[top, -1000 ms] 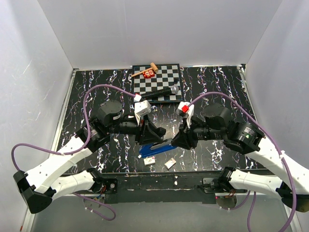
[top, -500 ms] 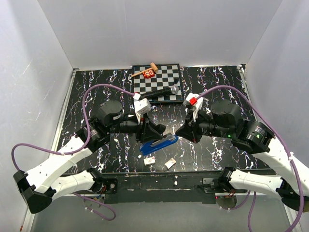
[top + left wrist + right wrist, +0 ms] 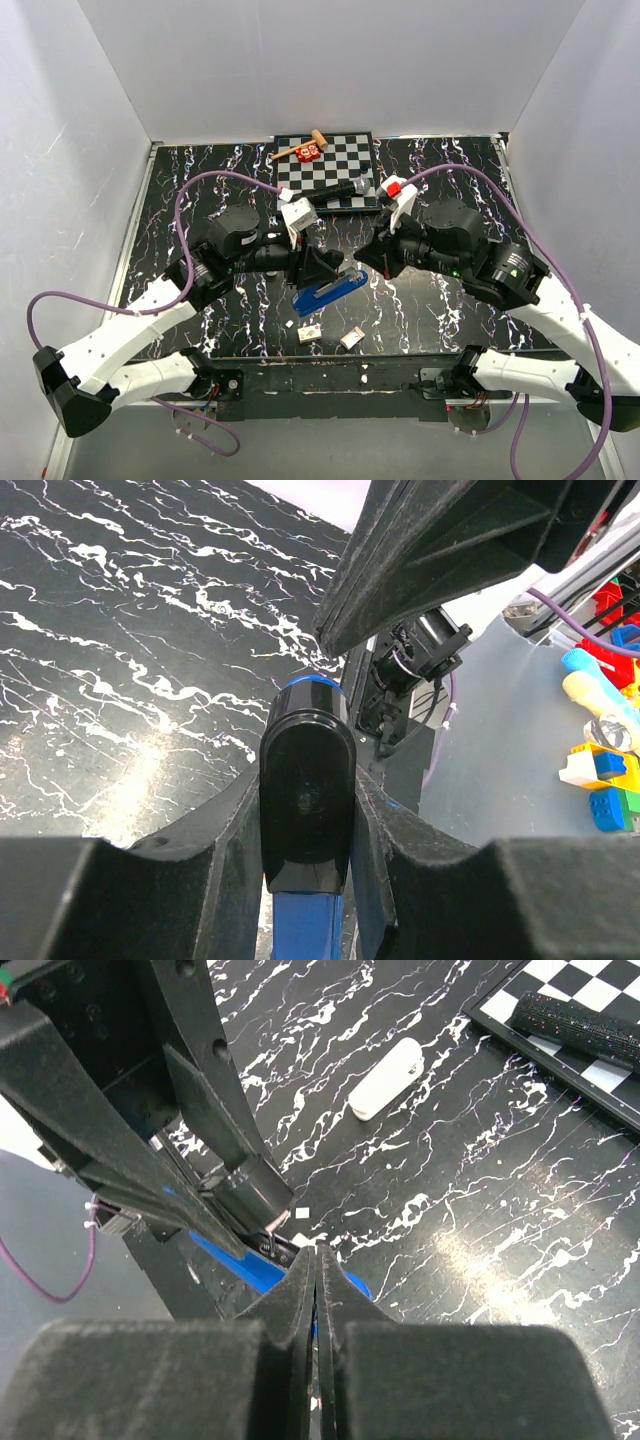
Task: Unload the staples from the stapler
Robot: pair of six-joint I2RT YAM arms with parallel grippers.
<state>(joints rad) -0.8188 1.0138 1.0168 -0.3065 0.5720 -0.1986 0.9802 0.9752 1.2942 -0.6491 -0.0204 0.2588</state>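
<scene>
the black, white-veined desk (image 3: pixel 200 170) carries a chessboard (image 3: pixel 345 160) at its far edge, just as it did half a second ago.

the left gripper (image 3: pixel 325 272) reaches in from the left. its jaws are clamped on the stapler (image 3: pixel 325 296), as before. the left wrist view shows the stapler's black end (image 3: pixel 305 800) pinched between the two fingers (image 3: pixel 225 850). this arm has shifted slightly far and to the right.

the right gripper (image 3: pixel 362 262) has its jaws pressed together with only a thin seam showing in its wrist view. i cannot tell whether anything is caught in that seam. a second ago it met the stapler's right end. it has since pulled up and toward the far side, and its tip now hangs just over that end.

the stapler sits mid-desk, lifted off the surface, and is now tilted more steeply, with its right end higher and farther. its blue body (image 3: pixel 255 1265) shows under the right fingertips.

the black microphone (image 3: pixel 335 190) lies unmoved across the chessboard's near edge. a white marker (image 3: pixel 388 1078) lies on the desk close to it. two small boxes stay by the near edge.
</scene>
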